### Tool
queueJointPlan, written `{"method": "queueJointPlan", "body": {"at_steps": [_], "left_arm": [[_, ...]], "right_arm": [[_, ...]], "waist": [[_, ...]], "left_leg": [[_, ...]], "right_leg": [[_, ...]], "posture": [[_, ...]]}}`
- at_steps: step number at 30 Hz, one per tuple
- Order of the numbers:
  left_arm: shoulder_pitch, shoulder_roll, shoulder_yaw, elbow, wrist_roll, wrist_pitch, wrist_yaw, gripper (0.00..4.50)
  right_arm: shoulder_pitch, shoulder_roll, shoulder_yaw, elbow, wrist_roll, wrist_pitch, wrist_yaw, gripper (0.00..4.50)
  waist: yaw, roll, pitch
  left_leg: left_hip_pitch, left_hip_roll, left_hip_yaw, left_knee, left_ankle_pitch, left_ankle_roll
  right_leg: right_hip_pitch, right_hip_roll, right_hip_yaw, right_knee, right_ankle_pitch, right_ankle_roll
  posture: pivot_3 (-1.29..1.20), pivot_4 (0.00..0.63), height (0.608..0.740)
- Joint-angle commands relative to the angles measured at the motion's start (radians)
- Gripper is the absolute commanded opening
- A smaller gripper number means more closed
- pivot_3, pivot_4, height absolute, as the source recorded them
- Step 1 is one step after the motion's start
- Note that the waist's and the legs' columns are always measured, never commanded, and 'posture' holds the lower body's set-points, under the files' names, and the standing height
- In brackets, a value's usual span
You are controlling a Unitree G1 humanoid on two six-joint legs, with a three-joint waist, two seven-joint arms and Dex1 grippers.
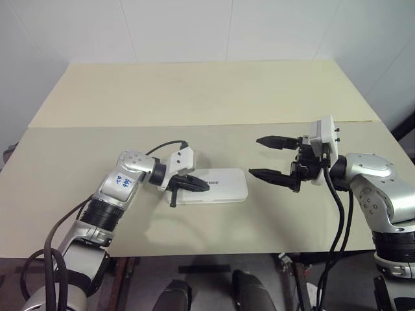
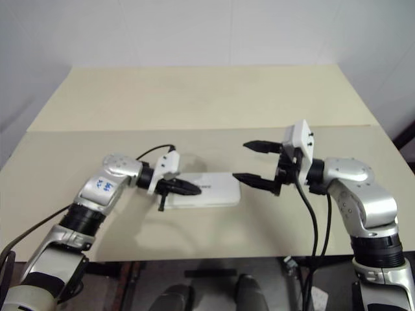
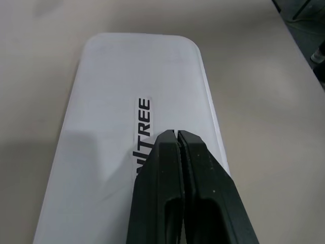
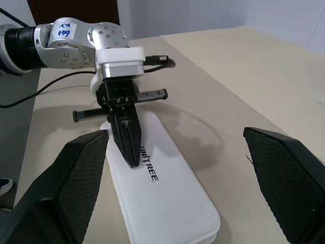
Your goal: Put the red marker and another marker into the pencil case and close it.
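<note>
Left gripper (image 1: 202, 185) clenched, empty, tips over the closed pencil case (image 1: 224, 188) (touching unclear); right gripper (image 1: 271, 157) wide, empty.

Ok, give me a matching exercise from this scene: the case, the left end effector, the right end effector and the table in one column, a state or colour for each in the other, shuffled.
Column one:
1. case
2. left end effector
3. right end effector
4. table

Column two:
A. open, empty
B. beige
C. white, lid down
D. shut, over the lid

Pairs: 1-C, 2-D, 3-A, 4-B
</note>
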Motion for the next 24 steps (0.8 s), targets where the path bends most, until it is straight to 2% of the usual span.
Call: {"method": "queueJointPlan", "body": {"at_steps": [1, 4, 10, 17, 21, 24], "left_arm": [[0.000, -0.001, -0.019, -0.018, 0.030, 0.031, 0.019, 0.06], [0.006, -0.007, -0.012, -0.039, 0.016, 0.052, 0.031, 0.06], [0.019, -0.032, 0.093, -0.110, -0.111, 0.140, 0.044, 0.06], [0.060, 0.046, 0.232, -0.238, -0.275, 0.268, 0.009, 0.06], [0.104, 0.110, 0.299, -0.272, -0.314, 0.280, 0.014, 0.90], [0.177, 0.172, 0.363, -0.292, -0.327, 0.259, 0.020, 1.91]], "right_arm": [[0.003, 0.003, -0.017, -0.039, 0.008, -0.017, -0.010, 4.50], [0.004, 0.005, -0.014, -0.040, 0.009, -0.017, -0.012, 4.50], [-0.004, 0.007, -0.007, -0.022, 0.006, -0.020, -0.003, 4.50], [-0.040, 0.005, 0.016, 0.041, -0.033, -0.058, 0.032, 4.50], [-0.041, -0.014, 0.053, 0.101, -0.109, -0.137, 0.078, 4.50], [-0.057, -0.015, 0.053, 0.155, -0.131, -0.182, 0.108, 4.50]], "waist": [[0.000, 0.000, 0.000], [0.000, 0.000, 0.000], [0.000, 0.000, 0.000], [-0.004, 0.000, 0.000], [-0.003, 0.000, 0.000], [-0.004, 0.000, 0.000]], "left_leg": [[0.000, 0.000, 0.000, 0.000, 0.000, 0.000], [0.000, 0.000, 0.000, 0.002, 0.000, 0.000], [0.000, -0.001, -0.001, 0.003, 0.000, 0.000], [0.000, 0.000, 0.000, 0.002, 0.000, 0.000], [0.000, 0.000, 0.000, 0.002, 0.000, 0.000], [0.000, 0.000, 0.000, 0.002, 0.000, 0.000]], "right_leg": [[0.000, 0.000, 0.000, 0.000, 0.000, 0.000], [0.001, 0.000, 0.000, 0.001, 0.000, 0.000], [0.001, 0.000, 0.000, 0.002, 0.000, 0.000], [0.000, 0.000, 0.001, 0.002, 0.000, 0.000], [0.000, 0.000, 0.000, 0.001, 0.000, 0.000], [0.000, 0.000, 0.000, 0.001, 0.000, 0.000]], "posture": [[0.00, 0.150, 0.740], [0.00, 0.150, 0.740], [0.00, 0.150, 0.740], [0.00, 0.150, 0.740], [0.00, 0.150, 0.740], [0.00, 0.150, 0.740]]}}
